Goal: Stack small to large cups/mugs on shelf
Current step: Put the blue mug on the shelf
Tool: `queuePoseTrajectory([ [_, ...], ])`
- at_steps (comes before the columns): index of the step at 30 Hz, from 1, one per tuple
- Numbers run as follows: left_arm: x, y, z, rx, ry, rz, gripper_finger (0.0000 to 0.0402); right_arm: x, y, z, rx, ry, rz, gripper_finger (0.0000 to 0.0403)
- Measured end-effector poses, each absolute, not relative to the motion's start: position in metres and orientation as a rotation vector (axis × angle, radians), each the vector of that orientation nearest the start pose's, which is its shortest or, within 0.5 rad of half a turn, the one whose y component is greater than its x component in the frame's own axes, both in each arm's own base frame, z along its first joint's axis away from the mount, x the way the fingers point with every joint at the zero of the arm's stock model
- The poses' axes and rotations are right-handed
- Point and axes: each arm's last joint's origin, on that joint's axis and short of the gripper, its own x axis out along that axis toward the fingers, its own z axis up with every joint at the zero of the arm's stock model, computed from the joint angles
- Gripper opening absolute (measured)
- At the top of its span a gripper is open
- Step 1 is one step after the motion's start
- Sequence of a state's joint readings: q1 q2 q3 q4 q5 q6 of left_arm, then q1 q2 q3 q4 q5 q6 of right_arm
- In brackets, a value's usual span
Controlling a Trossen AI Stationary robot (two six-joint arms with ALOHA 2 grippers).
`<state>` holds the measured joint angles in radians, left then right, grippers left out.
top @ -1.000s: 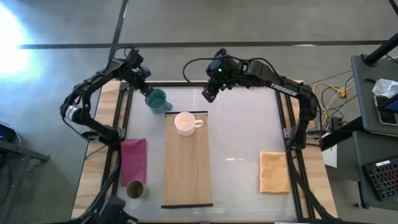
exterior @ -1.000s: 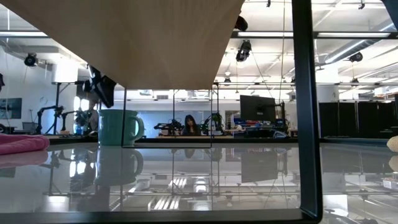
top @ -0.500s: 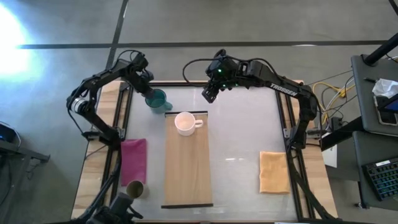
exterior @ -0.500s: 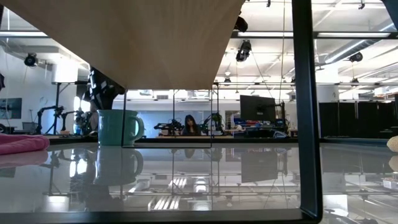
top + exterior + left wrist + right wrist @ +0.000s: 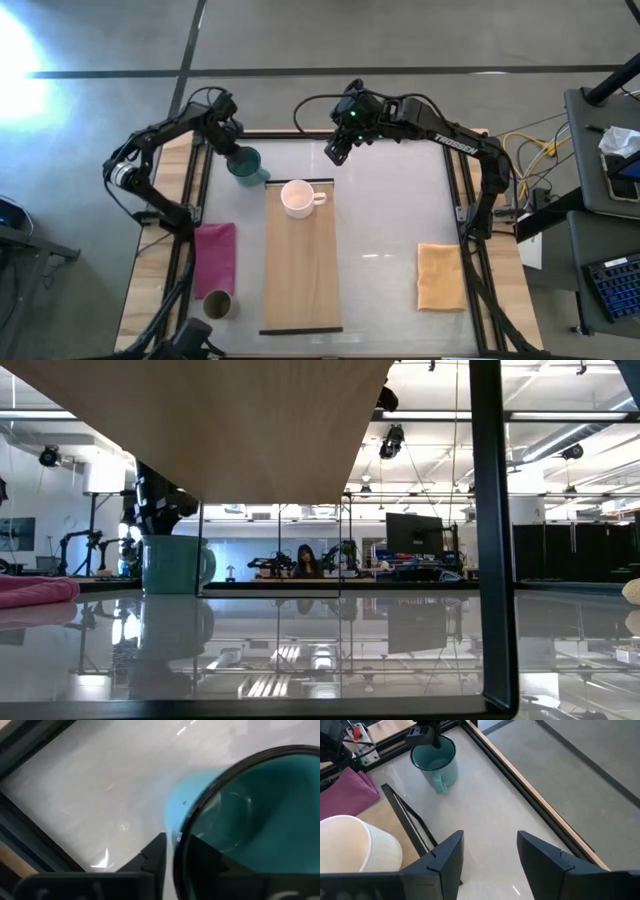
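The teal mug [image 5: 247,166] stands upright on its base at the table's far-left corner, also seen in the low view [image 5: 172,565] and the right wrist view [image 5: 436,760]. My left gripper [image 5: 233,152] is shut on its rim. The white mug [image 5: 297,198] stands on the far end of the light-wood shelf [image 5: 300,280]. The small olive cup [image 5: 218,304] stands on the table near the shelf's near-left corner. My right gripper [image 5: 337,152] hovers open over the table's far edge, right of the teal mug. My left gripper [image 5: 177,842] holds the teal mug by its rim [image 5: 182,827] on the far-left side, opposite the handle [image 5: 440,785]. One finger [image 5: 156,852] is outside the wall and the other inside. The fingers come from above, pointing down. The mug stands upright with its base on the table.
A pink cloth [image 5: 215,257] lies left of the shelf and a tan cloth [image 5: 440,275] at the near right. Dark frame rails [image 5: 200,190] run along the table's sides. The table surface between shelf and tan cloth [image 5: 385,230] is bare.
My left gripper has come down onto the teal mug's rim. The mug has slid a little toward the table's left edge and turned, so its handle shows less in the low view; its base has stayed on the table.
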<state>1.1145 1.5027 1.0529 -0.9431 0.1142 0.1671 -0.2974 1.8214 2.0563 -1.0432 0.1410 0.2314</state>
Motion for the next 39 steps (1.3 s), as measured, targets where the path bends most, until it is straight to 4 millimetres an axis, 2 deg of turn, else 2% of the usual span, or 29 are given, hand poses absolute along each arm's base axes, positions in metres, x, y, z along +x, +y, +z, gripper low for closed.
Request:
queuePoseTrajectory([
  [3,0.119,0.232,0.226,-0.687,1.201,0.724,0.0012,0.359,-0.114,0.405,0.276,0.762,-0.506,0.0177],
  [12,0.112,0.215,0.218,-0.781,1.18,0.721,0.0005,0.359,-0.114,0.405,0.276,0.762,-0.504,0.0174],
  [16,0.11,0.204,0.222,-0.814,1.162,0.755,0.0003,0.359,-0.114,0.405,0.276,0.762,-0.504,0.0173],
  [24,0.098,0.164,0.261,-0.858,1.138,0.788,0.0002,0.356,-0.113,0.402,0.285,0.804,-0.509,0.0165],
  [30,0.079,0.122,0.288,-0.903,1.101,0.811,0.0002,0.349,-0.111,0.395,0.358,0.886,-0.554,0.0154],
  [39,0.053,0.067,0.339,-0.954,0.889,0.795,0.0002,0.345,-0.114,0.38,0.451,0.894,-0.809,0.0146],
])
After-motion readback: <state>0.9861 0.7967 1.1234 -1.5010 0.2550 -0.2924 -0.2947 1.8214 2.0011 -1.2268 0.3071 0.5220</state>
